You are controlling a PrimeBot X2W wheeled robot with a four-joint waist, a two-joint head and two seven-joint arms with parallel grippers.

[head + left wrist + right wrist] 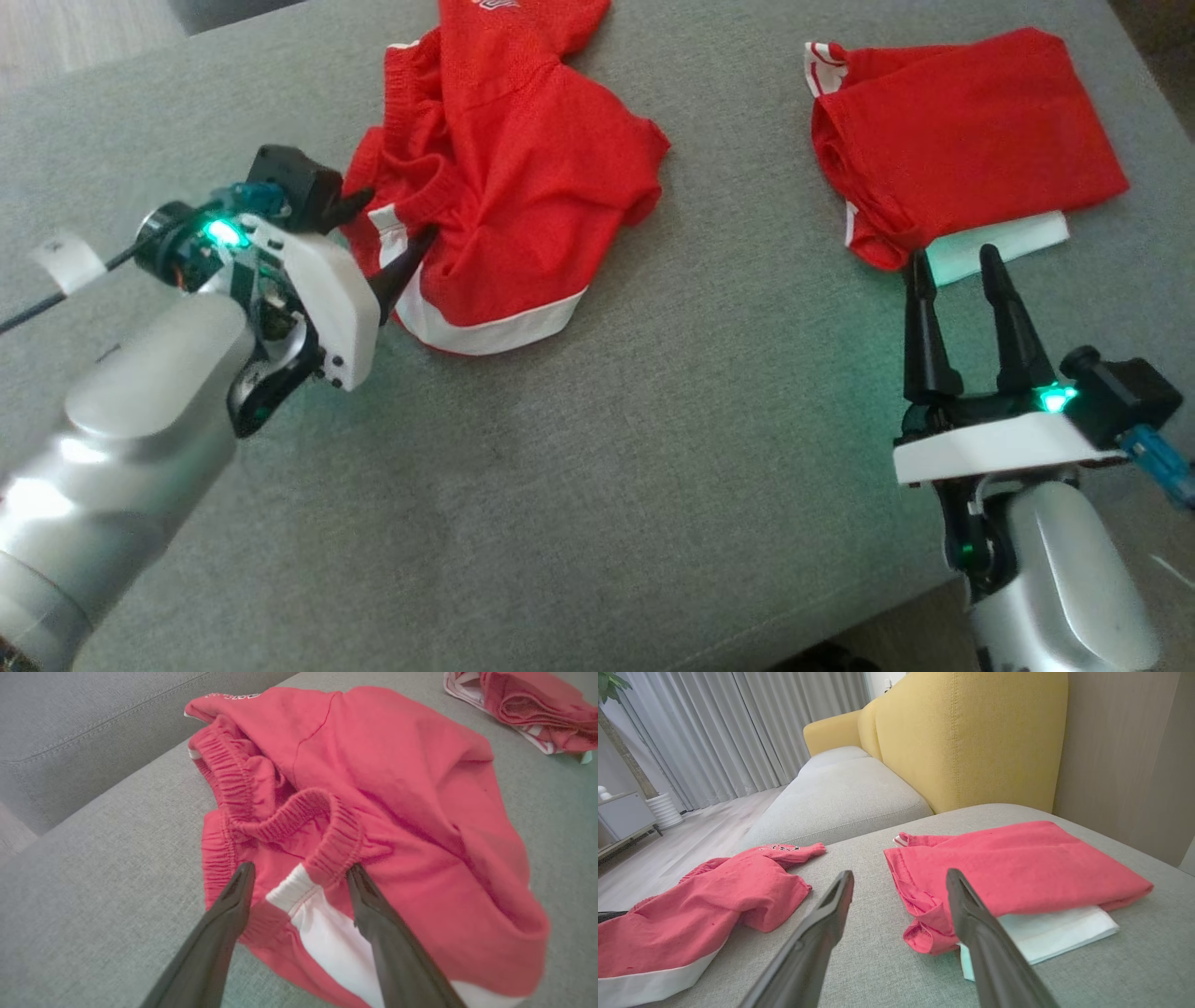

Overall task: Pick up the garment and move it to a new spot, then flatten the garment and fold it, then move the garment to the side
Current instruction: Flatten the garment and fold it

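Note:
The garment is a crumpled pair of red shorts with a white hem band, lying at the middle left of the grey cushion. My left gripper is open at the garment's left edge. In the left wrist view the garment spreads ahead, and the left gripper has its fingers on either side of the elastic waistband and a white stripe. My right gripper stands open, just short of a second, folded red garment. The right gripper holds nothing.
The folded red garment lies on a white folded cloth at the right. A yellow sofa back rises behind it. The cushion's front edge runs near the right arm, and bare grey cushion lies between the two garments.

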